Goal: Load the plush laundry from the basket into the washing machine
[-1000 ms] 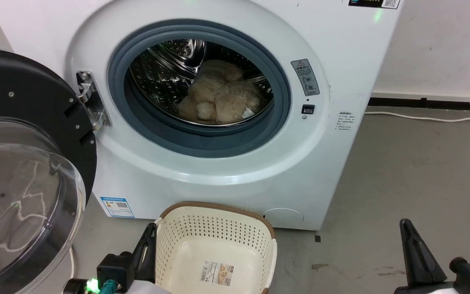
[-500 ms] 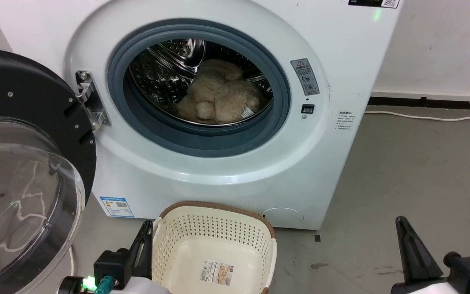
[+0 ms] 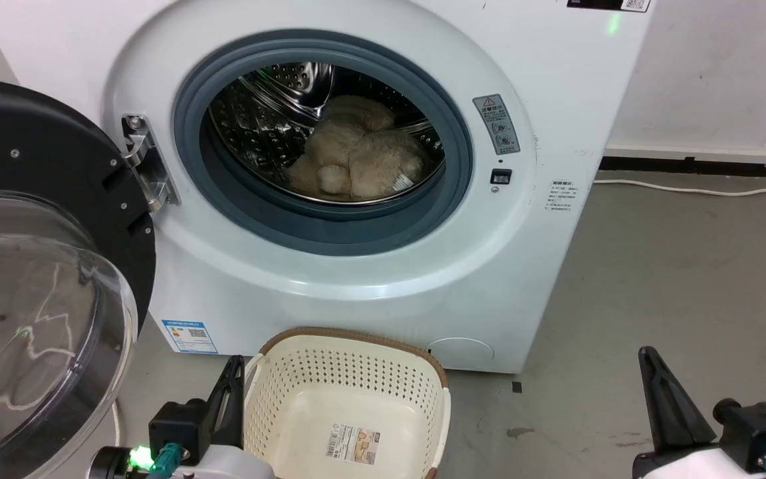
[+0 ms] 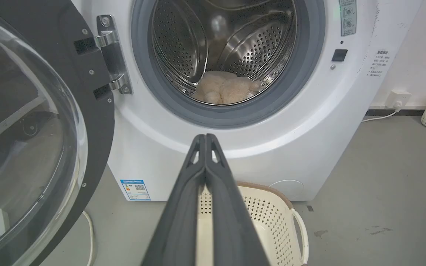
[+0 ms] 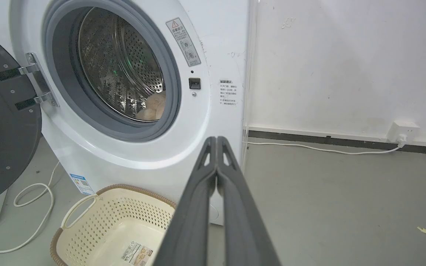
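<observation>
plush laundry (image 3: 356,159) is being held inside drum (image 3: 270,113) of washing machine (image 3: 370,306) | basket (image 3: 350,372) is being left empty on floor (image 3: 675,266) before it | left pincer (image 3: 231,374), right pincer (image 3: 652,372) are being kept pressed together, drawn slightly back | loading is being judged complete

The washing machine (image 3: 383,293) casing is smooth, glossy white. Its drum (image 3: 256,120) is polished, perforated steel, and the port seal (image 3: 330,233) is matt grey rubber. The door (image 3: 37,266) has a clear, glossy dome in a matt black frame. The plush laundry (image 3: 363,159) is shaggy beige pile. The basket (image 3: 356,369) is smooth, cream, perforated plastic with a brown woven-look rim.
</observation>
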